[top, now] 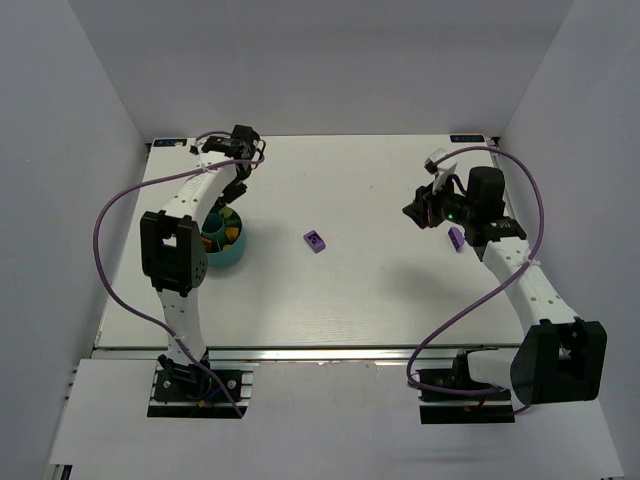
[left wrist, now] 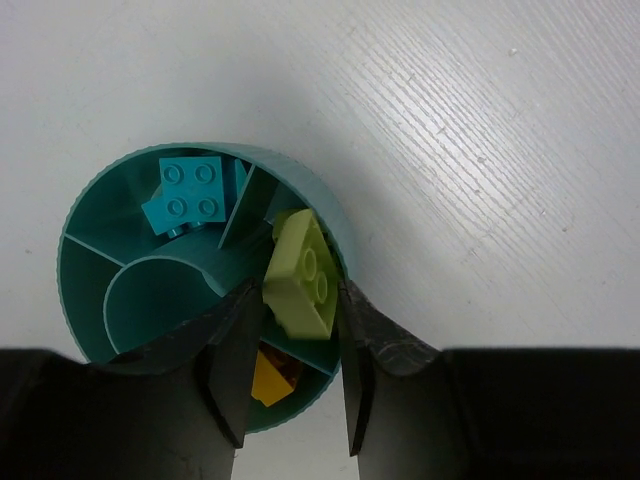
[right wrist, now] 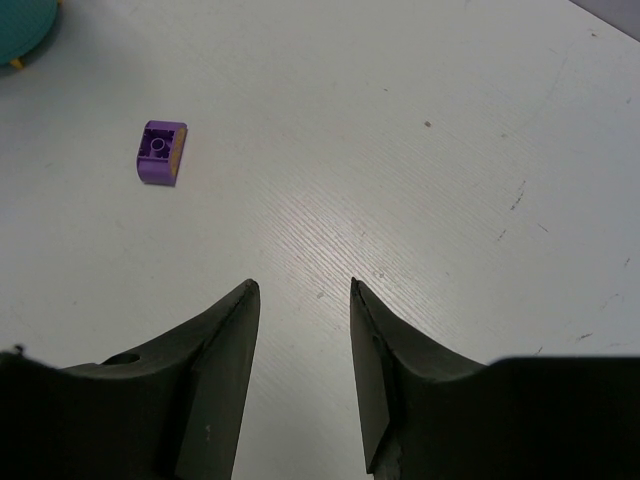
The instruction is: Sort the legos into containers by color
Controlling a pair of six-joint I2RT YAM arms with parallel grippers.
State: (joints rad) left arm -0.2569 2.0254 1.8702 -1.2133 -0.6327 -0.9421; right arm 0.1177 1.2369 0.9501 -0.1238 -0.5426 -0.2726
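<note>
The teal bowl (top: 238, 254) stands at the table's left; the left wrist view shows its rim (left wrist: 68, 290). It holds a cyan lego (left wrist: 190, 192) in one compartment and an orange lego (left wrist: 268, 378) in another. My left gripper (top: 231, 203) hangs over the bowl, open, with a tilted lime green lego (left wrist: 303, 275) showing between its fingertips (left wrist: 295, 300). A purple lego (top: 315, 240) lies mid-table and shows in the right wrist view (right wrist: 161, 152). My right gripper (top: 416, 212) is open and empty above bare table (right wrist: 302, 285).
A second purple lego (top: 456, 237) lies just beside my right arm. White walls close in the table on the left, back and right. A corner of the bowl (right wrist: 20, 20) shows at the top left of the right wrist view.
</note>
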